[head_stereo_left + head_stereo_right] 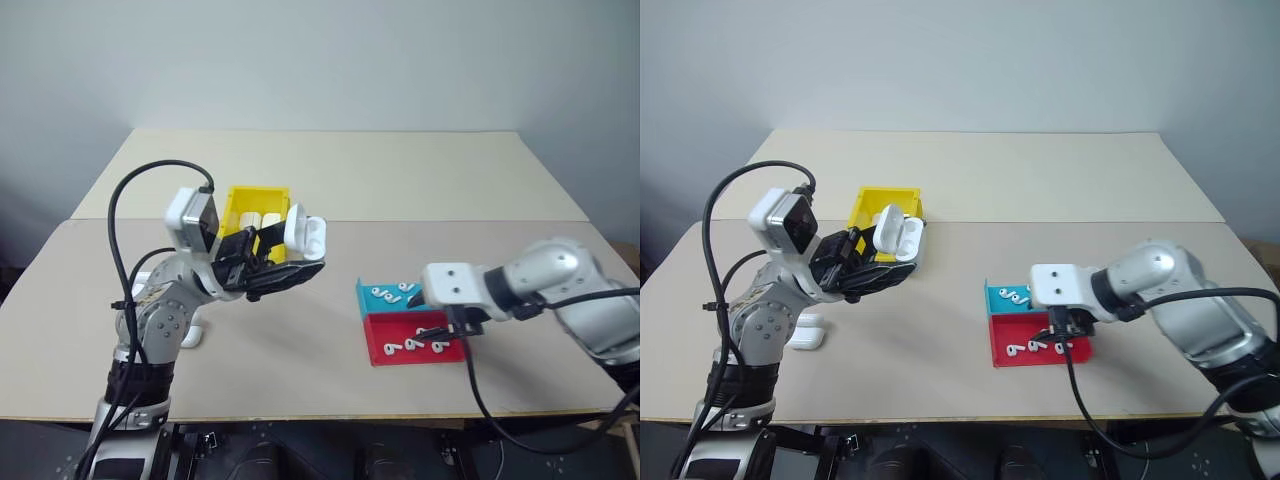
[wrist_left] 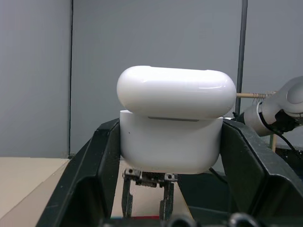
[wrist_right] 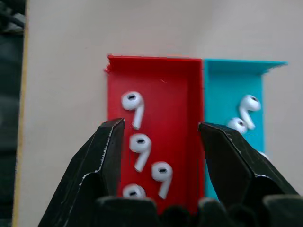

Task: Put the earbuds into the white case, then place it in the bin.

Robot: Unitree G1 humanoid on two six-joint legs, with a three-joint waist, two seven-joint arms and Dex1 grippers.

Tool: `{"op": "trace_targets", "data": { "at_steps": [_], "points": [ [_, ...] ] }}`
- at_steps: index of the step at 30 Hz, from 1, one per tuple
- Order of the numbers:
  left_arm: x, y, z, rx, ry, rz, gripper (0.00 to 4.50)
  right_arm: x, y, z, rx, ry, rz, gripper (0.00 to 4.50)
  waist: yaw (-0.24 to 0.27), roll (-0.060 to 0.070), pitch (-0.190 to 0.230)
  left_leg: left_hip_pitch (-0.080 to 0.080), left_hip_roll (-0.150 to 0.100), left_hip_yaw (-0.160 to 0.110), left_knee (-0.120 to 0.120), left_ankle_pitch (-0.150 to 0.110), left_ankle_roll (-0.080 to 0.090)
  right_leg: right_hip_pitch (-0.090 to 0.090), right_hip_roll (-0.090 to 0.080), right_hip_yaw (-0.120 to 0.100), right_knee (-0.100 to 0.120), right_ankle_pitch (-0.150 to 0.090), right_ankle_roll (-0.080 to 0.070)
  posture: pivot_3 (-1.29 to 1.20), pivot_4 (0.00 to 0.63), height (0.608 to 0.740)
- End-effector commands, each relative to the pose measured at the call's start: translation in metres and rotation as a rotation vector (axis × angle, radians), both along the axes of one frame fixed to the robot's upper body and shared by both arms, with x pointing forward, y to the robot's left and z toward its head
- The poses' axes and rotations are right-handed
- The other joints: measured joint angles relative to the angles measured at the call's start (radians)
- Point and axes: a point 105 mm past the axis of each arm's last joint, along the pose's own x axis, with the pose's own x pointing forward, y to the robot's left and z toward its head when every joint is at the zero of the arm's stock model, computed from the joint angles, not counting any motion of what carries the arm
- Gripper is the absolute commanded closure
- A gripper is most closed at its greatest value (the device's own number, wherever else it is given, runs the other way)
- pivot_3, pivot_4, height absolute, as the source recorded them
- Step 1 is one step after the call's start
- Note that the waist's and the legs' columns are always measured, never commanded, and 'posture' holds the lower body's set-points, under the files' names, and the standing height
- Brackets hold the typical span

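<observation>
Backdrop: pale grey wall behind a beige table (image 1: pixel 330 170).
Left end effector (image 1: pixel 285 262): clamped on the glossy white pebble-shaped case (image 1: pixel 305 235), lid hinged up, raised above the table, probably so its wells are offered for loading.
Right end effector (image 3: pixel 158 156): partly open, empty, angled down over the flat red tray (image 3: pixel 180 94), likely lining up on one tiny white plastic earbud (image 3: pixel 140 150).
Bin: small bright yellow plastic bin (image 1: pixel 240 198) behind the case, seemingly holding other white cases.
Wrist views: left shows both black fingers (image 2: pixel 102 165) pressing the case's sides; right shows earbuds in the flat teal tray (image 3: pixel 232 90) too.
</observation>
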Motion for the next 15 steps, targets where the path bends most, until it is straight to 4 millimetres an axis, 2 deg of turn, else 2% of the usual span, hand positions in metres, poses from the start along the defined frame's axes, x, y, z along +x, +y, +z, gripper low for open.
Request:
{"op": "trace_targets", "data": {
  "at_steps": [1,15],
  "points": [
    [-0.008,-0.001,0.007,0.001,-0.042,0.001,1.67,0.006,0.004,-0.008,-0.072,0.022,-0.051,1.58,0.001,0.0,0.0,0.0,0.0,0.0,0.0,0.0,0.0,0.0,0.0,0.0,0.0,0.0,0.0,0.0,0.15,0.74],
    [-0.013,0.001,0.005,0.003,-0.015,0.053,1.67,0.009,0.018,-0.029,-0.141,0.074,-0.123,1.58,0.004,0.0,0.0,-0.001,0.0,0.0,0.002,0.0,0.0,0.0,0.0,0.0,0.0,0.0,0.0,0.0,0.15,0.74]
  ]
}}
